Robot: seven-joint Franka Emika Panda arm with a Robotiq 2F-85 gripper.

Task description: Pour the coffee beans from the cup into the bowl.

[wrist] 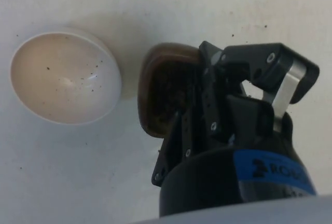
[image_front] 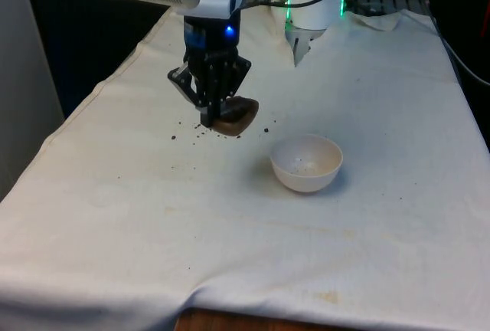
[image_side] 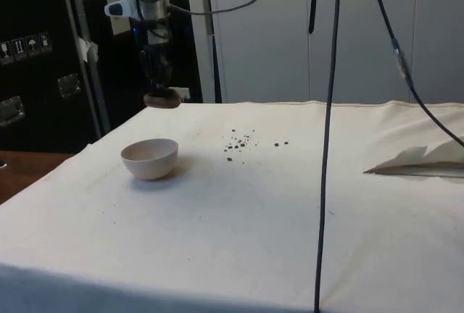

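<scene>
My gripper (image_front: 211,119) is shut on the rim of a small brown cup (image_front: 236,117), holding it well above the cloth. In the wrist view the cup (wrist: 165,92) shows a dark inside, with one finger in it and the other outside. The white bowl (image_front: 307,162) sits on the cloth to the front view's right of the cup and nearer the camera. It holds a few dark specks (wrist: 87,74) and is otherwise bare. In the side view the cup (image_side: 162,100) hangs behind and above the bowl (image_side: 149,158), under the gripper (image_side: 159,90).
Loose coffee beans (image_side: 238,143) lie scattered on the white cloth beneath and around the cup (image_front: 191,131). A raised fold of cloth (image_side: 417,161) sits at the side view's right. A black cable (image_side: 328,139) hangs in front of the side camera.
</scene>
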